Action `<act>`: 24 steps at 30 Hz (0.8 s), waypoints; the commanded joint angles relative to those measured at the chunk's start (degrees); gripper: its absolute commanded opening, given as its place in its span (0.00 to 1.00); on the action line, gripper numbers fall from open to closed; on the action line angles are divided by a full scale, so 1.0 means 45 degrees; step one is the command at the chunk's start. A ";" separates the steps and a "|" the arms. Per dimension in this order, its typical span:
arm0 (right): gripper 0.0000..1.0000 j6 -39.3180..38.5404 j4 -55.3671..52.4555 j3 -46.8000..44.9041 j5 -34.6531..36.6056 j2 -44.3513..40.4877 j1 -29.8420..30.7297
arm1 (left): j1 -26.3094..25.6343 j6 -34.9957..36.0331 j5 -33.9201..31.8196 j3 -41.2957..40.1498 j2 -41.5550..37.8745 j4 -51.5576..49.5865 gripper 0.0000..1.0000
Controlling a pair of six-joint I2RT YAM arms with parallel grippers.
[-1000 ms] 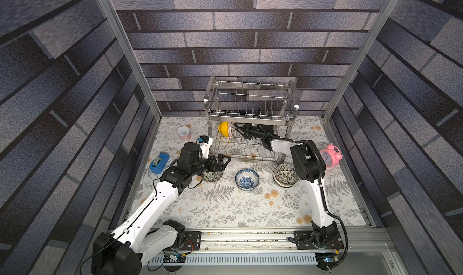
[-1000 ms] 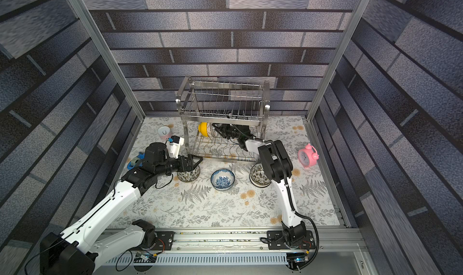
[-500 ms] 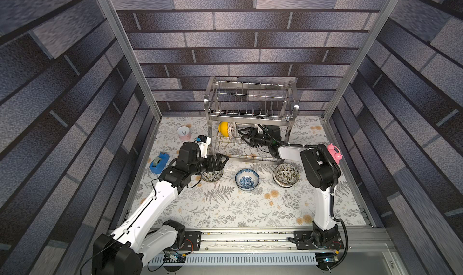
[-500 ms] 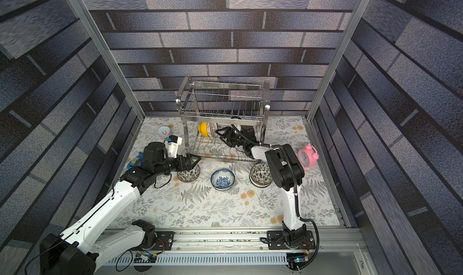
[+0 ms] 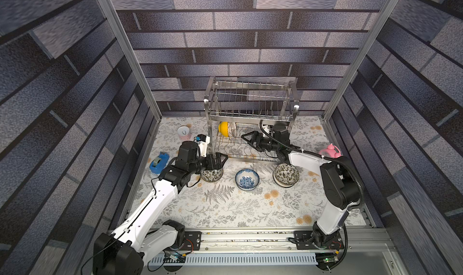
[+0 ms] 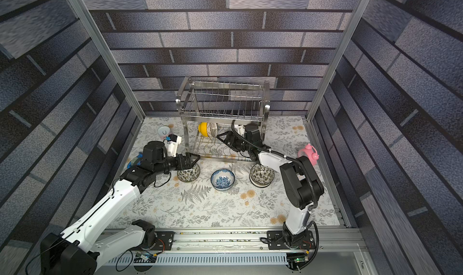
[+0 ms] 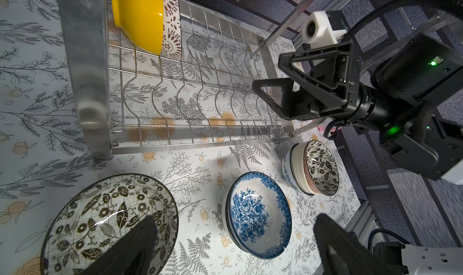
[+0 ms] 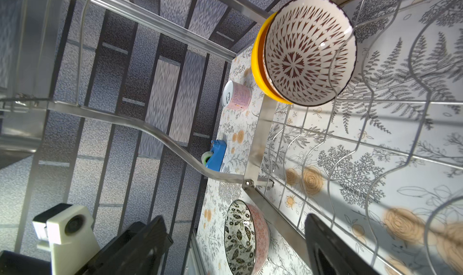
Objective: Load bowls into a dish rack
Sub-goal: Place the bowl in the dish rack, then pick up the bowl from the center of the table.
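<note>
The steel dish rack [image 5: 250, 103] [image 6: 225, 106] stands at the back. On its lower tier a yellow bowl [image 5: 222, 129] [image 8: 258, 61] stands on edge, with a white brown-patterned bowl [image 5: 232, 129] [image 8: 308, 51] against it. My right gripper [image 5: 248, 141] [image 7: 268, 72] is open inside that tier, a short way from them, holding nothing. My left gripper [image 5: 223, 162] [image 7: 233, 246] hangs open over a dark leaf-patterned bowl [image 5: 211, 174] [image 7: 107, 218] on the table. A blue-and-white bowl [image 5: 246, 179] [image 7: 260, 211] sits mid-table. A stack of bowls [image 5: 285, 174] [image 7: 310, 167] with a leaf-patterned one on top sits to the right.
A pink-and-white can [image 5: 184, 133] and a blue tape dispenser [image 5: 158, 161] lie left of the rack. A pink alarm clock [image 5: 330, 151] stands at the right edge. The rack's upper tier [image 5: 250, 116] hangs just above my right gripper.
My right gripper's jaws have opened, leaving the brown-patterned bowl standing against the yellow one, and it has drawn back slightly to the right. The left arm has barely moved.
</note>
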 commanded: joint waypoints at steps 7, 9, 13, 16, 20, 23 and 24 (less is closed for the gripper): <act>1.00 -0.2131 -0.2774 -0.1172 0.1054 -0.1856 0.0523 | 0.0059 -0.0097 0.0088 0.0114 0.0397 0.0933 1.00; 1.00 -0.2427 -0.3162 -0.1204 0.1115 -0.2126 0.0610 | 0.0076 -0.0179 0.0124 0.0121 0.0458 0.1013 1.00; 1.00 -0.2807 -0.3799 -0.1165 0.1163 -0.2421 0.0820 | 0.0081 -0.0222 0.0135 0.0102 0.0402 0.1006 1.00; 1.00 -0.3204 -0.4368 -0.1126 0.1364 -0.2587 0.1038 | 0.0101 -0.0188 0.0167 0.0053 0.0232 0.0870 1.00; 1.00 -0.4030 -0.5357 -0.0928 0.1821 -0.2750 0.1436 | 0.0202 -0.0198 0.0174 -0.0178 -0.0055 0.0765 1.00; 1.00 -0.4664 -0.6154 -0.0577 0.2343 -0.2842 0.1863 | 0.0333 -0.0291 0.0246 -0.0392 -0.0258 0.0707 1.00; 1.00 -0.4788 -0.6330 -0.0456 0.2468 -0.2853 0.1963 | 0.0381 -0.0313 0.0264 -0.0470 -0.0329 0.0678 1.00</act>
